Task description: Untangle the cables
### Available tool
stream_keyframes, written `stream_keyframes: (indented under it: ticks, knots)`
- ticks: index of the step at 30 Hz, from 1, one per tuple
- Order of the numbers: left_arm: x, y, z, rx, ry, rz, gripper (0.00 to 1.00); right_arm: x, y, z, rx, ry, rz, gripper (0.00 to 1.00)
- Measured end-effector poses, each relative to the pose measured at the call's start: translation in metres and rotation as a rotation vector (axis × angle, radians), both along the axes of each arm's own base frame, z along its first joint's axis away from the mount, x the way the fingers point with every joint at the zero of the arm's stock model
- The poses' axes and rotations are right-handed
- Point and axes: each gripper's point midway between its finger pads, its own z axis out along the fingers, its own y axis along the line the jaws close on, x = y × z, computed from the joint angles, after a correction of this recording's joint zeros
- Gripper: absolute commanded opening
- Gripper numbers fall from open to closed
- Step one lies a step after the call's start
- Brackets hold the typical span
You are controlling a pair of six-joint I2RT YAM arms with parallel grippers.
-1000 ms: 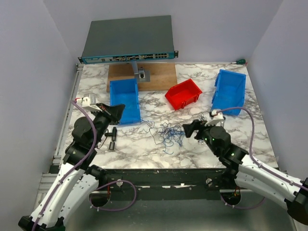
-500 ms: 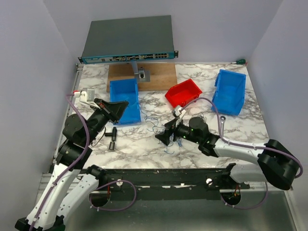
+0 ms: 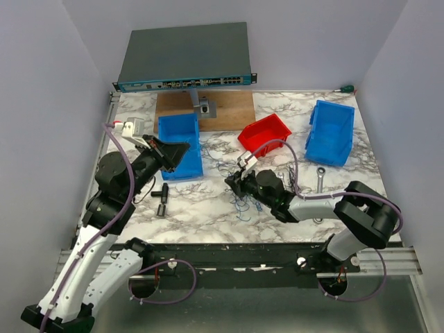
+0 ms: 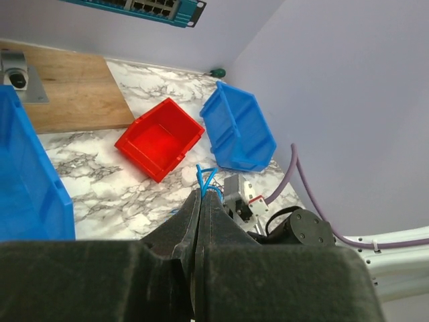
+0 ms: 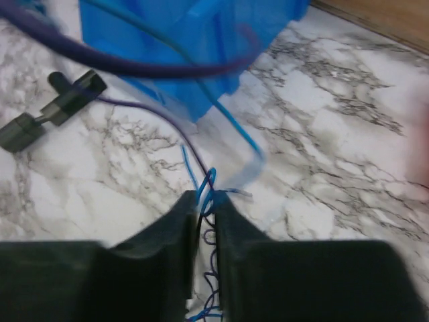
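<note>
Your right gripper (image 3: 233,183) is now sitting at the left side of the cables (image 3: 241,205), having swept across them from the right over the last second. It is pinching blue strands between closed fingers, low over the counter (image 3: 208,216). Your left gripper (image 4: 202,196) is also clamping shut on a blue strand and has been rising a little beside the left blue bin (image 3: 179,147). So you are holding the tangle at two points, which I judge to be the set-up for drawing strands apart (the knot itself is too fine to read). The rest of the tangle is lying on the counter under the right gripper, between that bin and the red bin (image 3: 265,134). The bin wall is closing you in on the left and the red bin behind. Open marble is lying toward the near edge and rightward, short of the wrench (image 3: 320,178).
</note>
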Motion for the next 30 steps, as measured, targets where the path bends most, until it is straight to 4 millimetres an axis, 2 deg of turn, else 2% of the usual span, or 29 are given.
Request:
stream_keyframes:
  ticks: [1,5,9,10,13,16,19,22,30]
  knots:
    - [0.000,0.000,0.002,0.005,0.003,0.001,0.00,0.001,-0.002,0.000,-0.003,-0.006,-0.009,0.02]
    - [0.005,0.014,0.024,0.050,-0.019,0.080,0.00,0.010,-0.022,-0.010,0.008,0.010,-0.136,0.01]
    - [0.009,0.052,0.046,0.064,-0.054,0.280,0.00,0.030,-0.054,-0.015,0.020,0.028,-0.376,0.01]
    - [0.008,0.067,0.048,0.063,-0.063,0.356,0.00,0.035,-0.063,-0.014,0.025,0.029,-0.443,0.01]
    - [0.001,0.097,0.044,0.055,-0.071,0.492,0.00,0.047,-0.094,-0.012,0.056,0.041,-0.624,0.01]
    - [-0.003,0.114,0.034,0.057,-0.070,0.571,0.00,0.054,-0.125,-0.010,0.107,0.060,-0.762,0.01]
    - [0.004,0.116,0.016,0.088,-0.032,0.600,0.00,0.057,-0.154,-0.011,0.156,0.083,-0.869,0.01]
    - [0.015,0.112,-0.004,0.129,0.015,0.598,0.00,0.058,-0.172,-0.008,0.192,0.089,-0.928,0.01]
    - [0.039,0.100,-0.032,0.184,0.110,0.591,0.00,0.056,-0.173,-0.007,0.209,0.097,-0.931,0.01]
